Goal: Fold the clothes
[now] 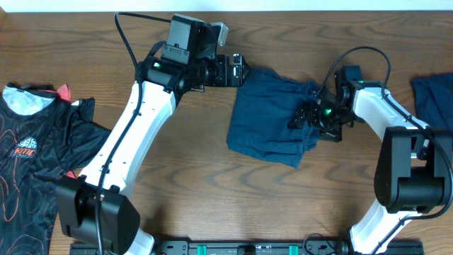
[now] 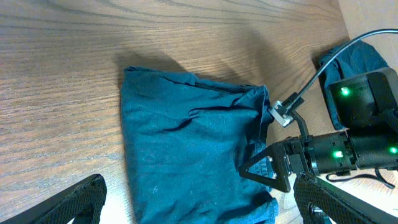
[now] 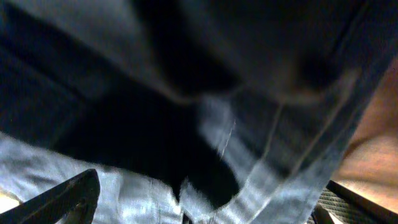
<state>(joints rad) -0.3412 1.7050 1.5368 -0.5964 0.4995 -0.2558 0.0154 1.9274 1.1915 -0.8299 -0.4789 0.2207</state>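
Note:
One of the clothes, a navy garment (image 1: pixel 269 117), lies folded into a rough rectangle mid-table, with bunched layers along its right edge. My left gripper (image 1: pixel 242 69) hovers open over its far left corner. In the left wrist view the cloth (image 2: pixel 186 149) spreads between the wide-apart fingers (image 2: pixel 74 202). My right gripper (image 1: pixel 304 117) sits low at the garment's bunched right edge, and it also shows in the left wrist view (image 2: pixel 273 169). Its own view is filled by blurred fabric (image 3: pixel 249 180), with the gripper (image 3: pixel 205 210) open and cloth lying between the fingertips. A second navy garment (image 1: pixel 433 95) lies at the right edge.
A black shirt with an orange line print (image 1: pixel 35 159) lies spread at the table's left edge. Both arm bases stand at the near edge. Bare wood (image 1: pixel 212 198) shows in front of the folded garment.

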